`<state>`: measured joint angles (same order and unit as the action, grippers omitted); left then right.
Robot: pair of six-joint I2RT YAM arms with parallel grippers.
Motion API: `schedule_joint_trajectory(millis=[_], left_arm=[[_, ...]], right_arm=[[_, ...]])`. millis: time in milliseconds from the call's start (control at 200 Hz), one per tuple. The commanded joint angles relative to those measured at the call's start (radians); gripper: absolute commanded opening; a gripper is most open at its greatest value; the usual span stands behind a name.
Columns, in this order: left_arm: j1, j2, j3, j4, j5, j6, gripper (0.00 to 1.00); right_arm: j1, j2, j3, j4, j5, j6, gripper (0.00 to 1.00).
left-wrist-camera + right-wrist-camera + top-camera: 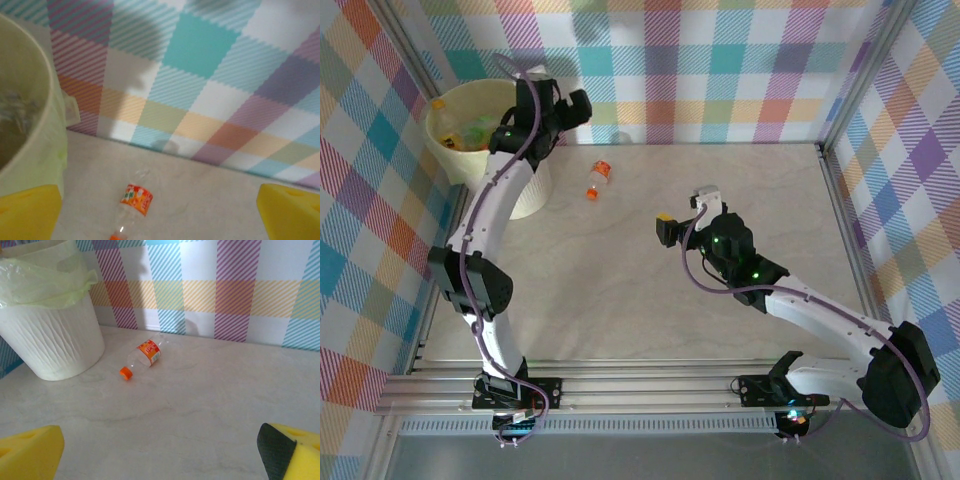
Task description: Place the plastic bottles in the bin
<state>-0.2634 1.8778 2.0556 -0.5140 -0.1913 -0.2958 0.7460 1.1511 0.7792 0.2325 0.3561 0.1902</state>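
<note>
One clear plastic bottle [599, 180] with an orange label and orange cap lies on the table, right of the bin [455, 105]. The bin is a pale-yellow bucket at the back left, with several bottles [470, 135] inside. My left gripper [578, 104] hovers beside the bin's right rim, open and empty. In the left wrist view its yellow fingers [27, 212] stand wide, with the bottle [136, 199] on the table below them and the bin [35, 125] at left. My right gripper [685, 207] is open and empty mid-table. It faces the bottle [147, 354] and the bin [50, 335] from a distance.
Plaid walls close off the table at the back and both sides. A metal frame post [830, 150] stands at the back right corner. A light-green liner [45, 280] drapes over the bin's rim. Bare tabletop [190, 410] lies between my right gripper and the bottle.
</note>
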Motion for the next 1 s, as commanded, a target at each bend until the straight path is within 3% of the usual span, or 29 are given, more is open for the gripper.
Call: schedule_joint_trajectory(millis=[0,215,490,725,995], left_arm=[[-0.046,0.051,0.007,0.039,0.027,0.052,1.00],[-0.060,0.214,0.067,-0.027,0.096,0.053,1.00],[-0.063,0.468,0.258,-0.156,0.023,0.076,1.00],[-0.060,0.595,0.350,-0.164,-0.101,0.124,1.00],[-0.037,0.761,0.545,-0.223,-0.056,0.176,1.00]], right_arm=[[-0.002,0.009,-0.016,0.033,-0.011,0.091,1.00],[-0.002,0.000,-0.004,-0.027,-0.061,0.041,1.00],[-0.003,-0.031,-0.018,-0.062,-0.056,0.011,1.00],[-0.002,-0.039,-0.020,-0.083,-0.055,0.005,1.00],[-0.002,-0.034,-0.015,-0.096,-0.042,-0.008,1.00]])
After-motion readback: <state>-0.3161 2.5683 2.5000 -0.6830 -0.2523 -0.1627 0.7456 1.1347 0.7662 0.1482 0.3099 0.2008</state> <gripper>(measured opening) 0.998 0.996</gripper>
